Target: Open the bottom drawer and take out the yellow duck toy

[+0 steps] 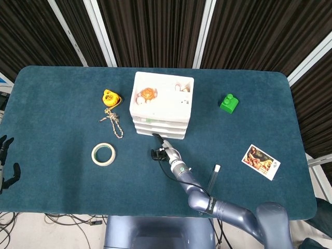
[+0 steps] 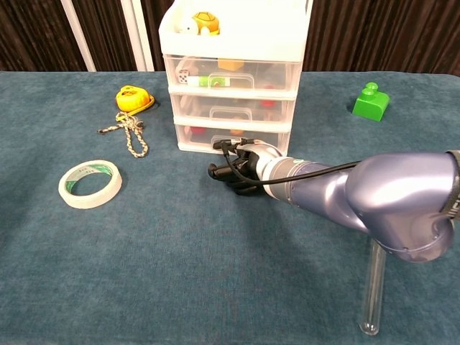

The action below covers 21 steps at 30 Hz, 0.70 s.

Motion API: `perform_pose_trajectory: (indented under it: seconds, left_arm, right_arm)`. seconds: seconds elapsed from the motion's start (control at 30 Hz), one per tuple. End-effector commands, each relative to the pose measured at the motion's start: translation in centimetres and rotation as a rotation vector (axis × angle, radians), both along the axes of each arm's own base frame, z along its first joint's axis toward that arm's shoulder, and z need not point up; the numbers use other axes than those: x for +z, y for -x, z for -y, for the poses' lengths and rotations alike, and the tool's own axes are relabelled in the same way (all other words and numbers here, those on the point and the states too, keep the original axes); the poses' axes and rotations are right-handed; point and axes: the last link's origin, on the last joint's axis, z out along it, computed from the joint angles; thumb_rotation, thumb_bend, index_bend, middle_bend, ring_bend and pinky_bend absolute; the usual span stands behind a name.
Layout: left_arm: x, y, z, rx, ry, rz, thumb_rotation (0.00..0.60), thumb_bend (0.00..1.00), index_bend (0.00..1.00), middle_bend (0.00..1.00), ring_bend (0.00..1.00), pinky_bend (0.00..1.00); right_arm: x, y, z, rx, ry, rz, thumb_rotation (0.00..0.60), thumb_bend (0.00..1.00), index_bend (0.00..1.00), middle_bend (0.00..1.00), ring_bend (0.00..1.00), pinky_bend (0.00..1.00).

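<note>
Carpet-topped table (image 1: 62,171) before dark curtains (image 1: 155,31)

right arm (image 2: 374,201): smooth, glossy lavender-grey shell, swelling to a rounded bulge at the right edge of the chest view
wrist section: pale silver-white collar with a small green ring mark, seen in the head view at lower centre
cable: thin black wire looping over the wrist and trailing along the forearm
right hand (image 2: 236,171): black fingers, light grey back
left hand (image 1: 6,163): black, slim fingers, at the far left edge of the head view
base: blue-grey body at the bottom of the head view
</note>
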Motion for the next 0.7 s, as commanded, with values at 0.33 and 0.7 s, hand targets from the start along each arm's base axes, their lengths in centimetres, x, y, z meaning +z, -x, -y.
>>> perform_pose_trajectory:
  seconds: [0.33,0.7]
  left_arm:
    - [0.0,0.0,0.0,-0.001,-0.002,-0.005,0.6,0.58,0.04,0.0,0.0,0.0]
    - [0.0,0.0,0.0,0.003,-0.003,-0.009,0.6,0.58,0.04,0.0,0.0,0.0]
  right_arm:
    - [-0.2,0.4,-0.6,0.011,-0.017,0.0,0.6,0.66,0.14,1.0,1.0,1.0]
    - [-0.3,0.7,-1.6,0.036,-0.043,-0.003,0.6,0.66,0.15,1.0,1.0,1.0]
